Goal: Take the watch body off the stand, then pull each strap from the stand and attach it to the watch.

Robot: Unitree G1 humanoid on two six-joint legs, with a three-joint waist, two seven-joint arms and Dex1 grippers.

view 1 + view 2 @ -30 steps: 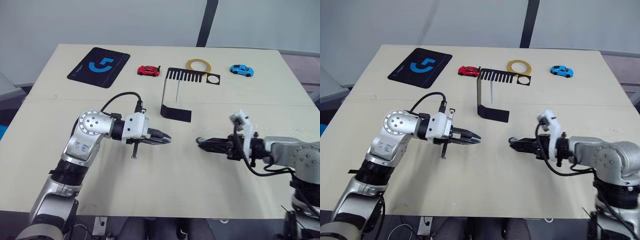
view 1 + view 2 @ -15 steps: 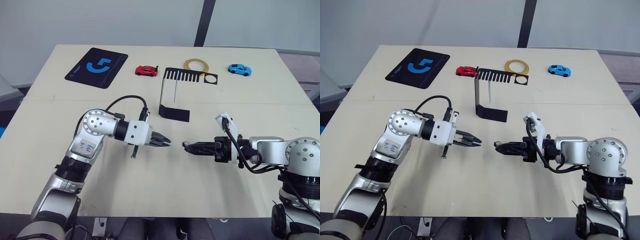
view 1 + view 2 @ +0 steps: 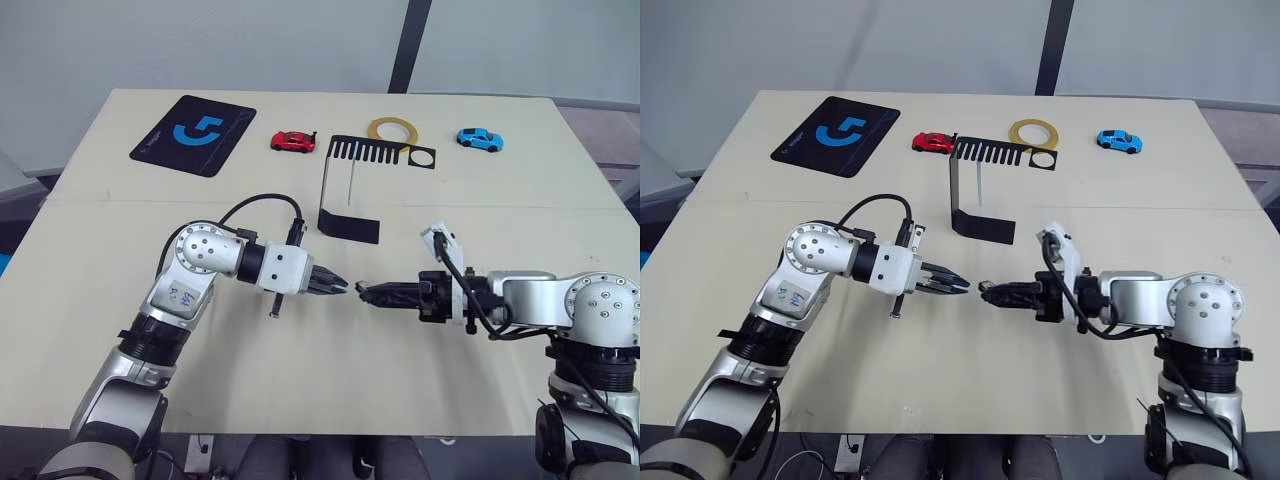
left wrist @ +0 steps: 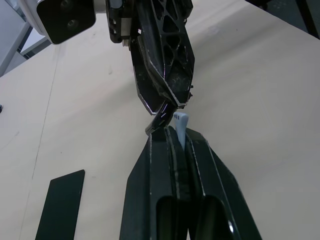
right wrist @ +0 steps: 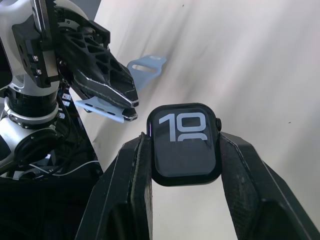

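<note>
Over 1 second the right gripper (image 3: 362,293), clamping the watch body (image 5: 184,144), has closed toward the left gripper (image 3: 343,286), which pinches 1 strap (image 4: 181,129), apparently ready for attaching.

Black watch body (image 5: 185,143) showing white digits, pale strap (image 5: 122,91) beside it, stand (image 3: 368,180) with one strap behind

A lab or test room, going by the plain pale table (image 3: 120,330) with a logo mouse pad (image 3: 193,134), toy cars (image 3: 293,141), tape roll (image 3: 396,130) and bare grey walls behind.
</note>
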